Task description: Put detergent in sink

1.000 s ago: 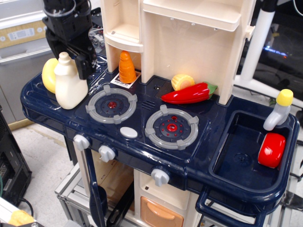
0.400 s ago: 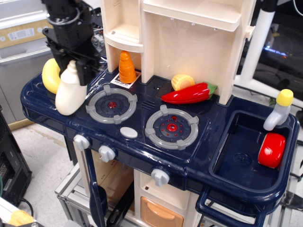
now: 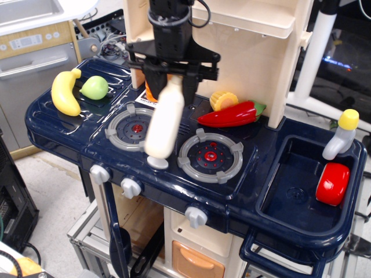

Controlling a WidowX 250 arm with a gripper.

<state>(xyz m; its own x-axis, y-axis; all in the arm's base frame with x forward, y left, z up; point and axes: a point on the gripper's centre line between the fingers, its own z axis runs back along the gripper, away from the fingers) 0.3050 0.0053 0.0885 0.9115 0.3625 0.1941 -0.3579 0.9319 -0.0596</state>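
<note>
The surface (image 3: 64, 136) is a toy kitchen counter of dark navy plastic, very glossy, with rounded edges and a tall cream cabinet (image 3: 232, 52) rising at the back. On it I see two round grey burners (image 3: 210, 155) with red centres, and below the front edge some pale grey knobs (image 3: 131, 187).

My claw (image 3: 174, 75) is black and angular, and it hangs above the middle of the counter. It is clamped on the narrow neck of the detergent (image 3: 165, 121), one finger on each side. The detergent is a smooth cream-white plastic bottle; it hangs tilted in the air, with its wide bottom low between the two burners, just over a small oval grey button (image 3: 157, 163). I cannot tell if the bottom touches it.

At the left end lie a curved yellow banana (image 3: 65, 92) and a round green fruit (image 3: 95, 87), close together. Behind my claw a piece of an orange carrot (image 3: 149, 91) shows. To the right of it, a shiny red pepper (image 3: 229, 114) lies with a ribbed yellow piece of corn (image 3: 224, 99) just behind.

The sink (image 3: 290, 197) is a deep rectangular basin at the right end, well apart from the detergent. A grey faucet (image 3: 342, 136) with a yellow cap stands on its far rim, and a glossy red rounded thing (image 3: 333, 184) leans inside against the right wall.
</note>
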